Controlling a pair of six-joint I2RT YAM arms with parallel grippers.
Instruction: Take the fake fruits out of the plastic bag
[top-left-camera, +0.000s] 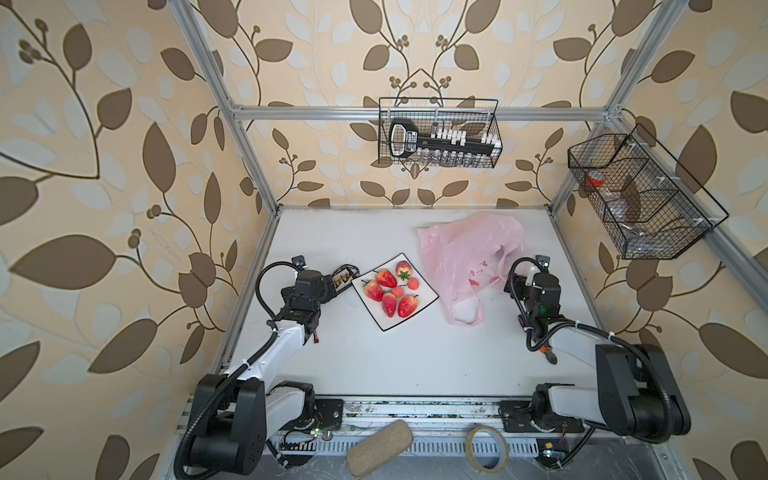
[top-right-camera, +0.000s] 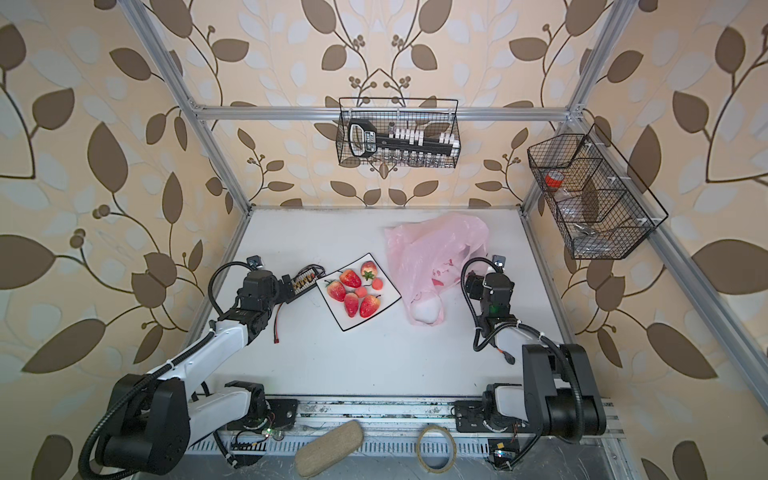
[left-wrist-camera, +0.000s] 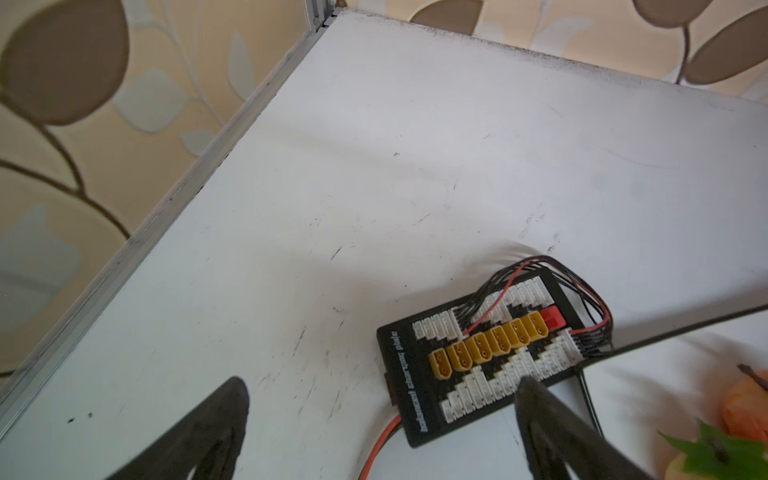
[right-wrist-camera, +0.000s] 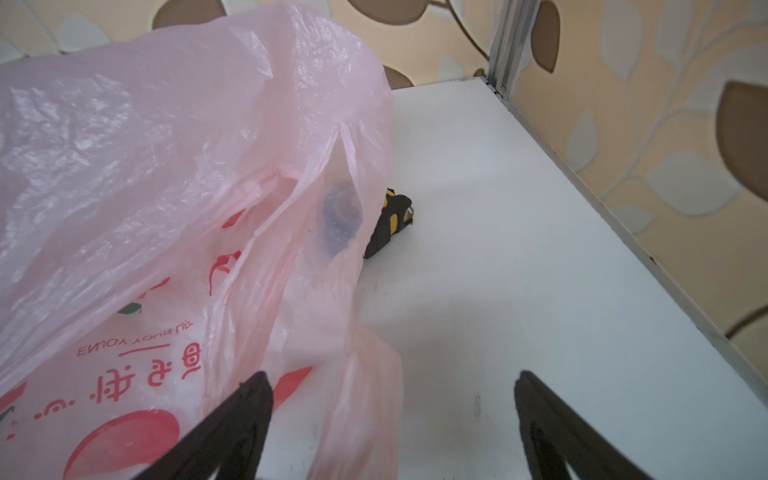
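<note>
Wallpaper (top-left-camera: 104, 166) of leaves rings a scuffed table (top-left-camera: 374, 361); left pincer (left-wrist-camera: 380, 382) and right pincer (right-wrist-camera: 392, 376) gape apart.

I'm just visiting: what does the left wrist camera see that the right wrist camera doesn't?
Only the left wrist view: a black charging board with yellow plugs, the white plate edge, and a fake fruit beside a green leafy cap.
Only the right wrist view: the pink plastic bag and a small black-and-yellow object poking out behind it.
Both: the white table, leaf wallpaper, and an open gripper: the left gripper, the right gripper.
</note>
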